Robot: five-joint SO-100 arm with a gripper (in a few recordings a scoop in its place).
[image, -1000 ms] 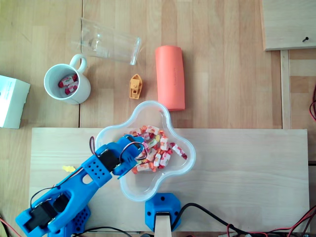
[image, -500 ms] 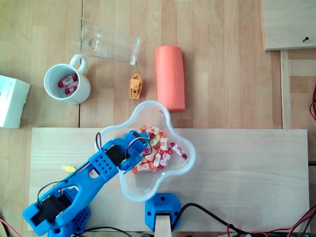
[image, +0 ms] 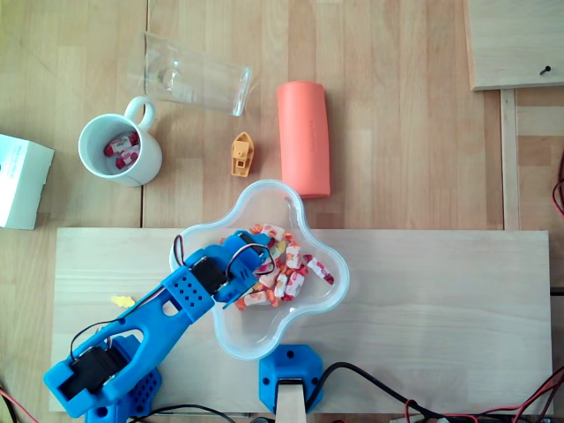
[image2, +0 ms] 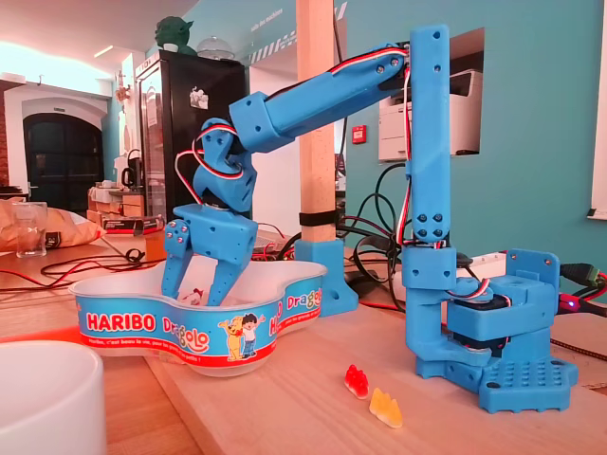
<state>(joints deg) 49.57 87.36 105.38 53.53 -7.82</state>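
1. My arm (image: pixel 163 310) reached from the lower left of the overhead view into a clear, lobed bowl (image: pixel 254 335). In the fixed view the arm (image2: pixel 313 95) bent down from its upright post over the same bowl (image2: pixel 142 327), whose wall bore a printed band.
2. My jaws stood fairly wide. In the fixed view the two fingers (image2: pixel 174 265) pointed downward, well spread, with their tips below the rim of the bowl. Nothing showed clamped between them.
3. The wrapped sweets (image: pixel 286 264), red, white and orange, lay heaped in the middle and right of the bowl. In the overhead view my jaws were at the heap's left edge. I could not tell whether the tips touched a sweet.
4. The bowl rested on a pale wooden board (image: pixel 423 300) laid on the table (image: pixel 397 106). Its upper lobe reached past the board's upper edge.
5. Above the bowl in the overhead view lay a coral cylinder (image: pixel 304 137), its lower end just beside the bowl's rim. An orange toy boat (image: pixel 241 154) lay to its left, and a glass (image: pixel 194 75) on its side further up.
6. A white mug (image: pixel 110 150) holding a few sweets stood well to the left, with a white box (image: pixel 18 181) at the picture's edge.
7. In the fixed view a red gummy (image2: pixel 357 380) and a yellow gummy (image2: pixel 385 407) lay on the board near my base.
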